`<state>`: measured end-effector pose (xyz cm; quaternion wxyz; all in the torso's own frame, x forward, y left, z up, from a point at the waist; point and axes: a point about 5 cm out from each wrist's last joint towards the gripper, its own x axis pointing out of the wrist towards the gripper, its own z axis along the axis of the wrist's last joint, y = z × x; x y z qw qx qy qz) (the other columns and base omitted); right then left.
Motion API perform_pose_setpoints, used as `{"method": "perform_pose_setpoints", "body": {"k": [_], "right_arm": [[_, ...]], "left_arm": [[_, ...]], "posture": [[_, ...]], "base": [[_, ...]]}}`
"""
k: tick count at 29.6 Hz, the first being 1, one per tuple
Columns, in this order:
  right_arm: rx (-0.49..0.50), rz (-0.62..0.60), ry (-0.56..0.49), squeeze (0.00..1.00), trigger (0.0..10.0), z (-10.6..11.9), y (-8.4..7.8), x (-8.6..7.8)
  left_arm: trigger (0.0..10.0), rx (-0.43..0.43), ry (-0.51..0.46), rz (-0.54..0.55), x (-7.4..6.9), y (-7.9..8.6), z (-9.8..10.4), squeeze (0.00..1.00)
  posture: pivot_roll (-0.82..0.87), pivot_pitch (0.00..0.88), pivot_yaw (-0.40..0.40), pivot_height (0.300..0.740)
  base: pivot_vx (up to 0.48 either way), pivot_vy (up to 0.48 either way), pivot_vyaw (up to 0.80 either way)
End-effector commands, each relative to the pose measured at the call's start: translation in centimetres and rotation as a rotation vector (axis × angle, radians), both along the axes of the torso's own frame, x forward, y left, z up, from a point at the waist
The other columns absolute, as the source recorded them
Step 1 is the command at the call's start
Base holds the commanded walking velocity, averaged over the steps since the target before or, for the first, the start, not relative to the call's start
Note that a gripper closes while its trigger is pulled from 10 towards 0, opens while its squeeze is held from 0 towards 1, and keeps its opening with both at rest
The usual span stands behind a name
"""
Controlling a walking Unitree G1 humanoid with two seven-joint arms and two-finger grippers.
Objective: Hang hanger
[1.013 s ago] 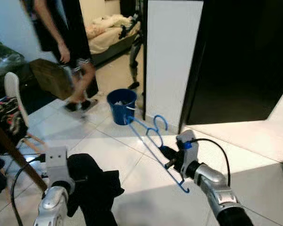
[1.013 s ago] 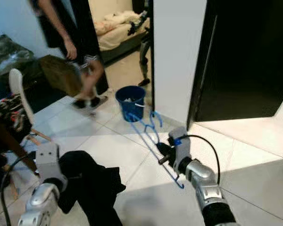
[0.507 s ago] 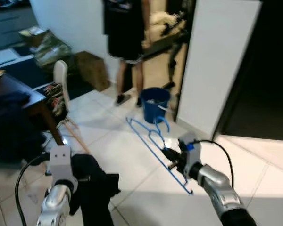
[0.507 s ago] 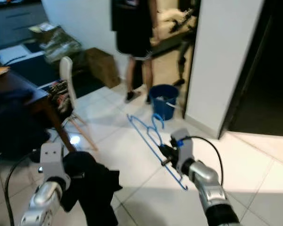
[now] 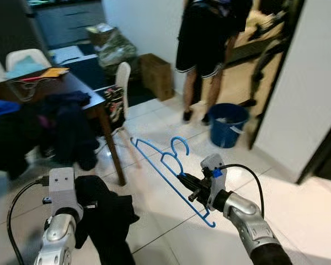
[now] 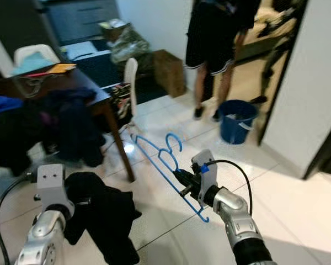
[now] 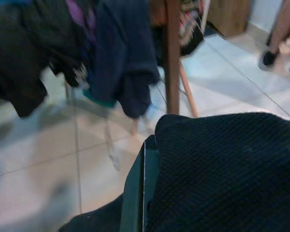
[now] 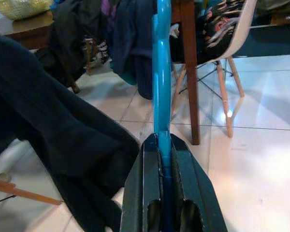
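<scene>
A blue plastic hanger is held out in the air ahead of me, its hook pointing up and away. My right gripper is shut on its upper sloping bar; the right wrist view has the blue bar clamped between the two black fingers. My left gripper holds a black garment that drapes down low on the left. In the left wrist view the black cloth covers one black finger.
A dark wooden table piled with dark clothes stands at the left, with a white chair behind it. A person stands near a blue bucket. White wall at right; tiled floor ahead.
The camera has swung left, bringing the table and clothes into view. The hanger and black garment stay in my grippers. The person has shifted toward the bucket.
</scene>
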<state>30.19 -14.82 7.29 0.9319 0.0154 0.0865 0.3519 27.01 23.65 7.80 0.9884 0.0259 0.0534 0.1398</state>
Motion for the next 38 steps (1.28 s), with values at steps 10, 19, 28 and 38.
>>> {"method": "perform_pose_setpoints", "body": {"k": [10, 19, 28, 38], "right_arm": [[0.002, 0.037, -0.041, 0.00, 10.0, 0.6, 0.7, 0.1], [-0.015, 0.065, -0.046, 0.00, 10.0, 0.5, 0.8, -0.1], [-0.020, 0.061, -0.046, 0.00, 10.0, 0.4, 0.7, -0.1], [-0.027, 0.053, -0.041, 0.00, 10.0, 0.4, 0.6, 0.1]], "left_arm": [[10.0, 0.115, -0.220, 0.098, 1.5, 3.2, 7.0, 0.00], [10.0, 0.175, -0.351, 0.101, 1.9, 3.9, 11.6, 0.00], [10.0, 0.220, -0.583, 0.104, 1.9, 4.7, 19.8, 0.00], [10.0, 0.230, -0.826, 0.092, 1.6, 4.9, 28.3, 0.00]], "posture": [[0.01, 0.000, 0.060, 0.740], [0.00, 0.000, 0.056, 0.740], [0.01, 0.000, 0.051, 0.740], [0.01, 0.000, 0.031, 0.740]], "base": [[0.480, 0.000, 0.23], [0.480, 0.000, 0.77], [0.480, 0.000, 0.77], [0.480, 0.000, 0.77]]}}
